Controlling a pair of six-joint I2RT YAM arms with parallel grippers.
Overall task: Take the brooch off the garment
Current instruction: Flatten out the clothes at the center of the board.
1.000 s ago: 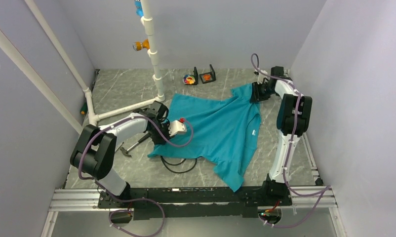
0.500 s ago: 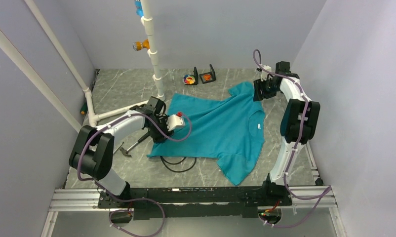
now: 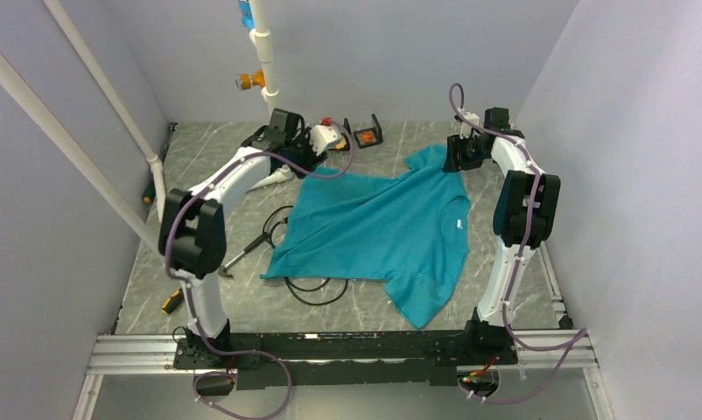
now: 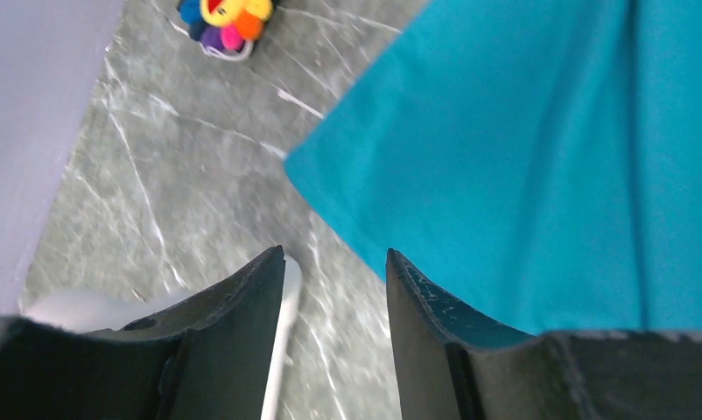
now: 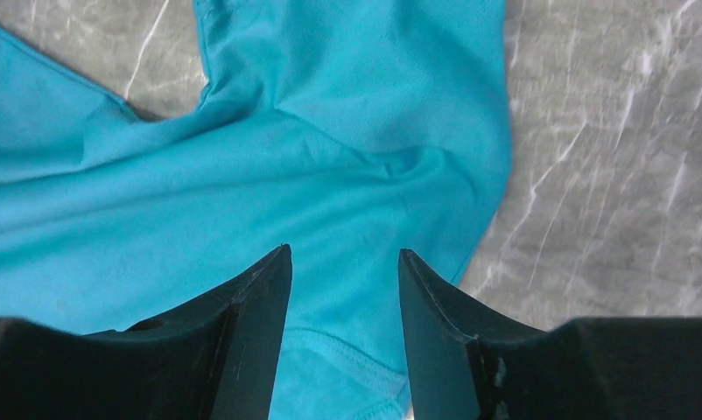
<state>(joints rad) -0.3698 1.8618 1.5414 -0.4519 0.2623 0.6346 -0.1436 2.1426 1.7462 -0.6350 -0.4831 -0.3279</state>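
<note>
The teal garment lies spread on the floor, its white label near the collar. My left gripper is open and empty at the back, just off the garment's back-left corner. In the left wrist view a small multicoloured brooch lies on the bare floor beyond that corner, apart from the cloth. My right gripper is open, its fingers apart over the back-right sleeve; it also shows in the right wrist view.
A white pipe frame stands at the back left, a branch running on the floor beside my left fingers. A black stand with an orange piece sits at the back. A black cable and hand tools lie left of the garment.
My left arm has swung from the garment's left edge to the back by the pipe foot. The garment now lies flatter. The right gripper stays at the sleeve.
</note>
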